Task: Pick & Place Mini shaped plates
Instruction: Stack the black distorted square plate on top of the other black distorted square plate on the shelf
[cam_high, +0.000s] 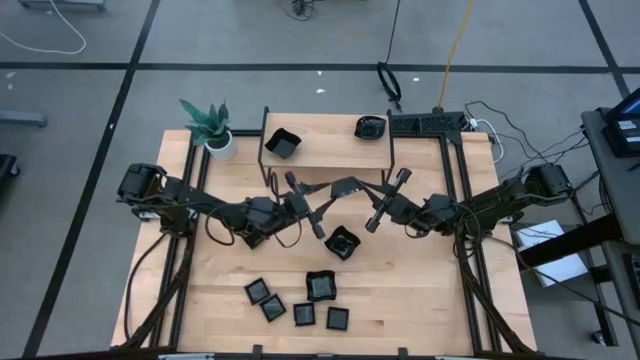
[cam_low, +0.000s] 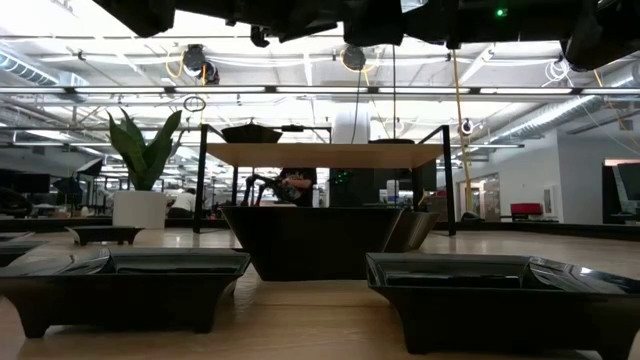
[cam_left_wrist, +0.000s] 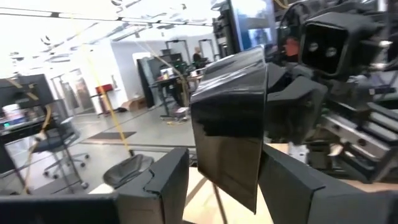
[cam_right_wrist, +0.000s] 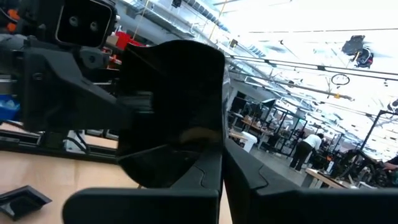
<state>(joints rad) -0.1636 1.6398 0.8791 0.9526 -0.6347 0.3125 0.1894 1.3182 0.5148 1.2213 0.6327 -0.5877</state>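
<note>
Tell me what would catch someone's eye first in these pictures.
Above the table's middle, both arms meet over one black plate, the left tool and right tool both on it. Below them one plate sits alone, with a cluster of five plates near the front edge.

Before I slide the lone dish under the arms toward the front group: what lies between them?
Nothing but bare tabletop, as the high view shows, between the lone dish and the group's nearest dish.
</note>
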